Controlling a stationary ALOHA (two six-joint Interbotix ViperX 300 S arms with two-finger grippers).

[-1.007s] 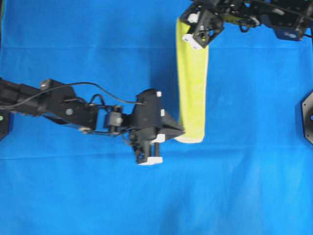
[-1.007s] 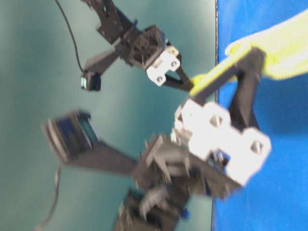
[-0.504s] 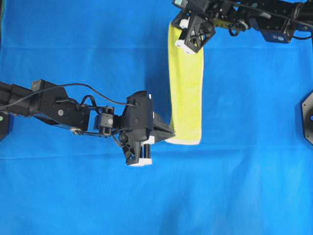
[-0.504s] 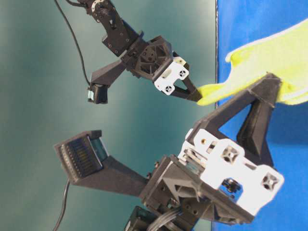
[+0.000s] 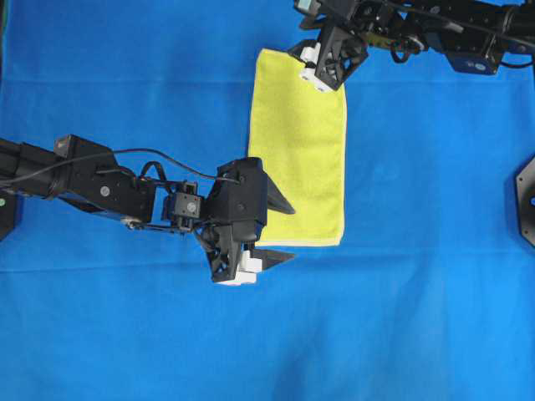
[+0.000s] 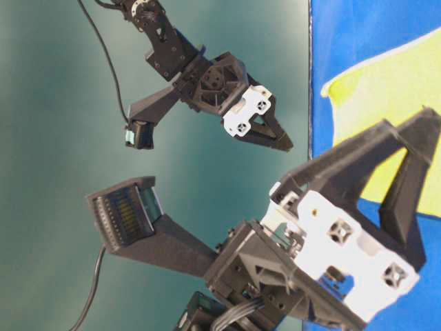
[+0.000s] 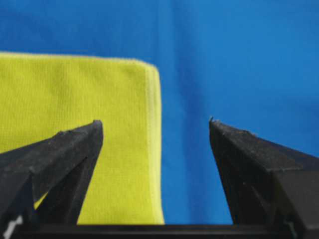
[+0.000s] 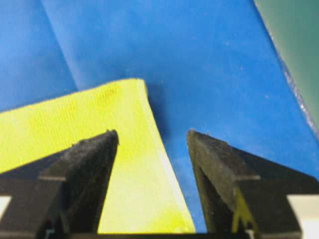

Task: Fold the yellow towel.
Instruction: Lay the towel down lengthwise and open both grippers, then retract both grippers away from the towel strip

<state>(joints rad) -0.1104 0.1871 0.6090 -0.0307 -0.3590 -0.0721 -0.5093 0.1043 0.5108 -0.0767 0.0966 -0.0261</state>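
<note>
Overhead view: the yellow towel (image 5: 298,149) is lying flat as a tall folded rectangle on the blue cloth (image 5: 125,334) covering the tabletop, toward the far edge and slightly right of centre. The left end effector (image 5: 280,231) is hovering at the towel's near left corner, its two prongs spread wide and gripping nothing. The right end effector (image 5: 311,65) is sitting over the far edge of the towel; from above, its spread is hard to judge.

Table-level view: both end effectors are showing parted prongs with nothing between them, and the towel is resting on the cloth behind them.

Left wrist view: the prongs are standing wide apart over the towel's hemmed corner (image 7: 149,149), not touching it.

Right wrist view: the prongs are likewise wide and empty above another corner.

Judging from this, one fold is laid and let go. The next move likely calls for regripping an edge for a further fold.
</note>
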